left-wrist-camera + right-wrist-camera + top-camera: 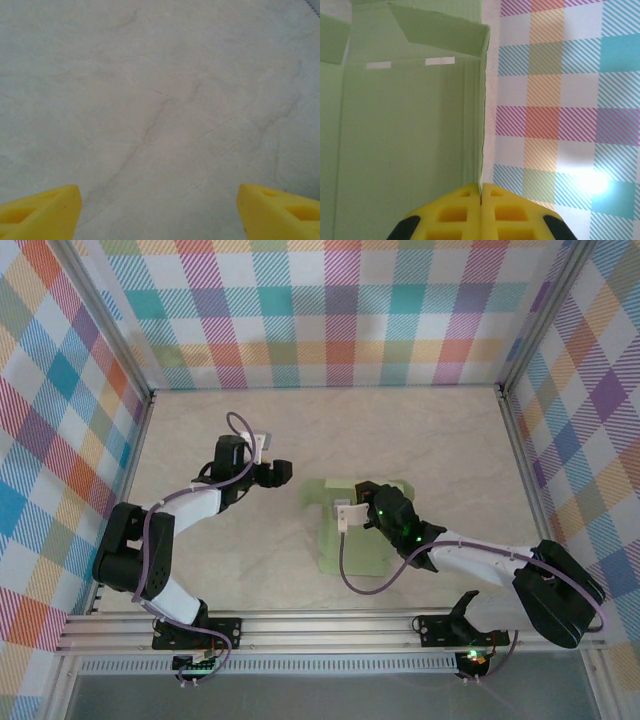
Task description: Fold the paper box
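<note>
At table (450, 450) centre we list one paper box (350, 555), thin card, likely light and crease-prone; right gripper (481, 192) pinches its raised wall edge, left gripper (283, 471) gapes empty; we'd grip beside folds.

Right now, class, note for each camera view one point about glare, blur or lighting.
Top external: evenly lit and sharp across the table. Left wrist: the marbled table looks soft, slightly blurred. Right wrist: a bright glare patch on the plaid wall; the paper box is crisp.
</note>
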Action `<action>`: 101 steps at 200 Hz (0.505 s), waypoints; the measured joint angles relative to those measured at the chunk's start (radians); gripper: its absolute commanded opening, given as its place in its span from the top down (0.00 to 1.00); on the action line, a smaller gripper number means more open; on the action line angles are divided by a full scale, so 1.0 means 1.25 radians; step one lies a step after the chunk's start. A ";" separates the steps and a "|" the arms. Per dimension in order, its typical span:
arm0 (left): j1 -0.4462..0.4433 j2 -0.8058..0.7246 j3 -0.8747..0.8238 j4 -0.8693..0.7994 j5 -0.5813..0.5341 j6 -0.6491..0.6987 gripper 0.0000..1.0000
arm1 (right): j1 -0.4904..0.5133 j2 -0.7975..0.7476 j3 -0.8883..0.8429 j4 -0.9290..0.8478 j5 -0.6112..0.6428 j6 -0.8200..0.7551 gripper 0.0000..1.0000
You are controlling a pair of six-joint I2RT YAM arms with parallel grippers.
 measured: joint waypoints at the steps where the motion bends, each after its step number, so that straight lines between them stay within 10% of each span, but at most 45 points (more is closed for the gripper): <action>1: 0.000 0.000 0.000 -0.001 0.000 0.000 0.23 | 0.000 0.000 -0.002 0.004 0.001 0.000 1.00; 101: -0.024 0.066 0.004 0.023 0.013 -0.022 0.32 | 0.068 0.197 -0.039 0.333 0.092 -0.046 1.00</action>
